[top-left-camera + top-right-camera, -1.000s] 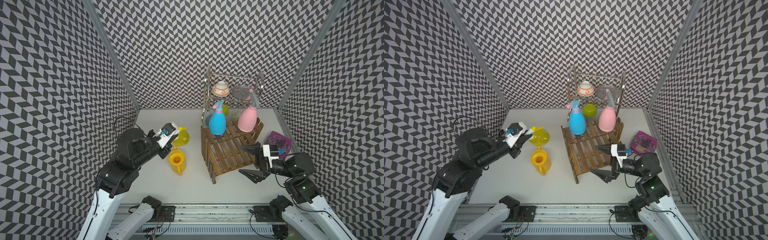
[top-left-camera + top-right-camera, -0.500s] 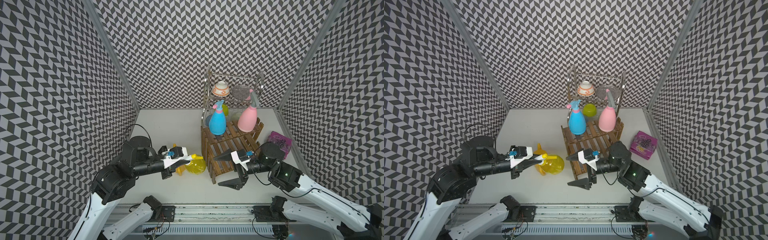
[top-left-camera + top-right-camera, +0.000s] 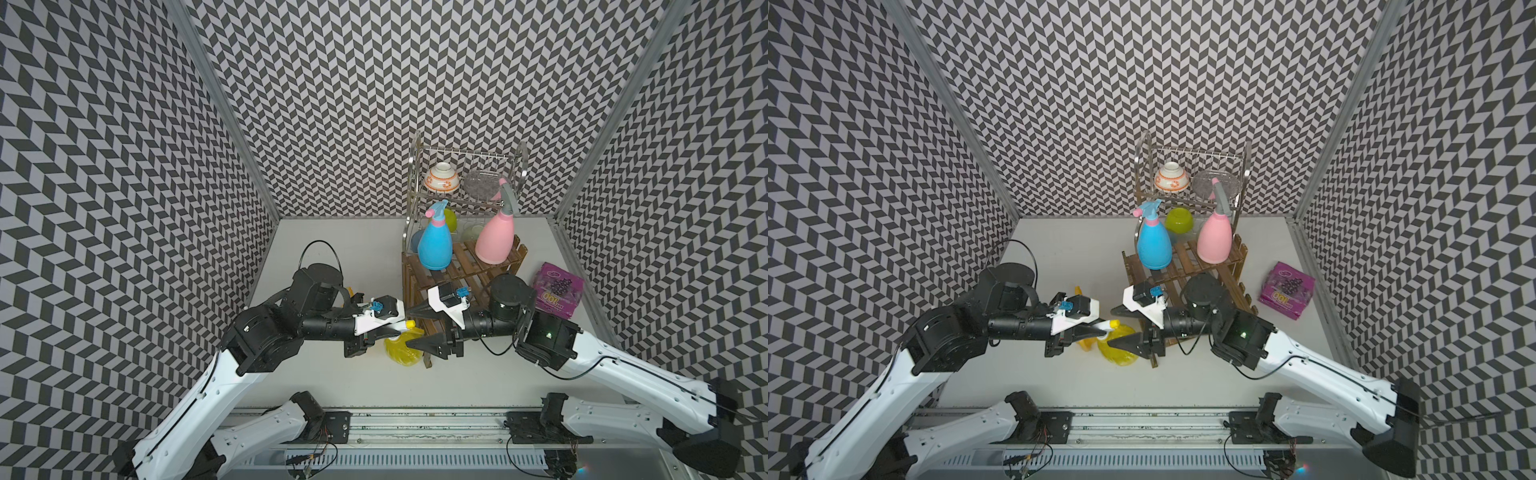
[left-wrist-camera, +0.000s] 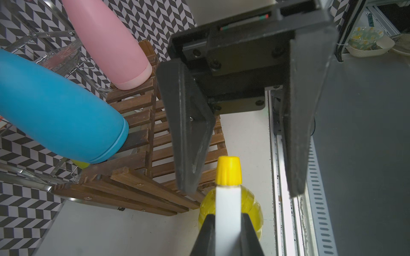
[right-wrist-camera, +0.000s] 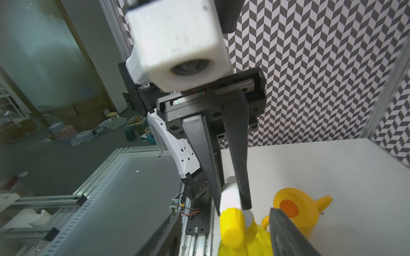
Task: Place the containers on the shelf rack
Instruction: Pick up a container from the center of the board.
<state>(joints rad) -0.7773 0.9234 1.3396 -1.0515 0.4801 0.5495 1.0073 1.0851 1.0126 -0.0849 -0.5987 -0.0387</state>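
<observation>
The translucent yellow spray bottle point(image 3: 401, 351) hangs just off the front left corner of the brown shelf rack point(image 3: 461, 270). My left gripper point(image 4: 228, 216) is shut on its white head. My right gripper point(image 5: 224, 211) faces it from the rack side, open. Its fingers stand either side of the yellow nozzle cap point(image 5: 230, 223) without touching it. The blue spray bottle point(image 3: 434, 245) and the pink spray bottle point(image 3: 494, 241) stand upright on the rack's upper step. The yellow watering can point(image 5: 292, 208) sits on the table behind the left gripper, mostly hidden in both top views.
A steel wire dish rack point(image 3: 465, 166) stands behind the shelf rack, holding an orange-patterned bowl point(image 3: 441, 178), with a green bowl point(image 3: 1178, 219) underneath. A purple packet point(image 3: 557, 289) lies right of the shelf rack. Patterned walls close in three sides.
The left arm has carried the yellow spray bottle right, from beside the watering can to the rack's front corner. The right arm has swung left to meet it, and its jaws have narrowed.
</observation>
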